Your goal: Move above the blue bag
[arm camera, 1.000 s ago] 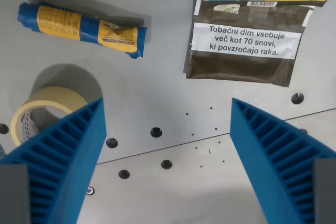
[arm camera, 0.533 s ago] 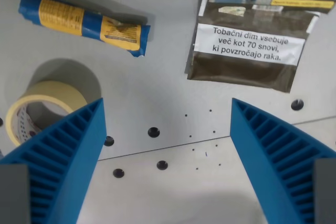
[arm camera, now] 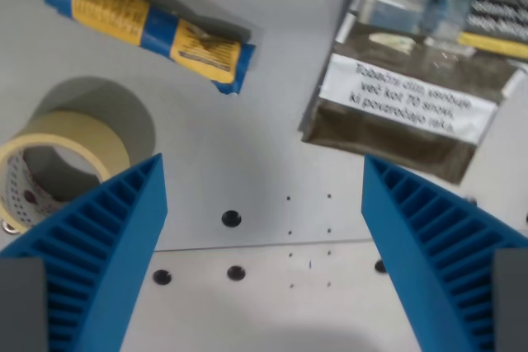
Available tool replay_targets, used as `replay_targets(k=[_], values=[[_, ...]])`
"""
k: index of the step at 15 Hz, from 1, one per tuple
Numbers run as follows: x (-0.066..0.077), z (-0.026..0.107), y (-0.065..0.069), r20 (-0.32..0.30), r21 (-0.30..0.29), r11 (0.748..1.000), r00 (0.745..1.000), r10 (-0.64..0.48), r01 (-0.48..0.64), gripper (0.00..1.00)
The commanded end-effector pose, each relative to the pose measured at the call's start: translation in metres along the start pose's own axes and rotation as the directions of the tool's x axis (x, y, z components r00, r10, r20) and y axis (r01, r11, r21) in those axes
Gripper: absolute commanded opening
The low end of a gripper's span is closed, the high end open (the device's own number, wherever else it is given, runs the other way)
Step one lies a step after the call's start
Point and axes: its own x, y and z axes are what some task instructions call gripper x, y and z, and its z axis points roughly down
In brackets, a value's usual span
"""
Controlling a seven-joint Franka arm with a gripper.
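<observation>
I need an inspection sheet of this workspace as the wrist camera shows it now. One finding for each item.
Surface: grey metal table with small holes and a seam across the lower part.
Job's things: rolled blue bag with a yellow label, lying at the wrist view's upper left, not under the hand.
Clutter: roll of masking tape at the left edge; tobacco pouch at the upper right, blurred.
Grippers: hand open, blue ribbed fingers apart, holding nothing.
Cables: nothing seen.
Surroundings: nothing seen beyond the table.
</observation>
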Motion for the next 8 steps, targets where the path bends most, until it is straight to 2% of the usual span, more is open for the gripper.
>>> replay_targets(k=[1, 4, 8], values=[[-0.003, 0.012, -0.007, -0.087, 0.01, 0.95, 0.947, -0.309, 0.311, 1.0], [-0.001, 0.027, -0.015, -0.09, 0.004, 0.915, 0.911, -0.402, 0.404, 1.0], [0.003, 0.046, -0.027, -0.087, -0.006, 0.853, 0.85, -0.52, 0.522, 1.0]])
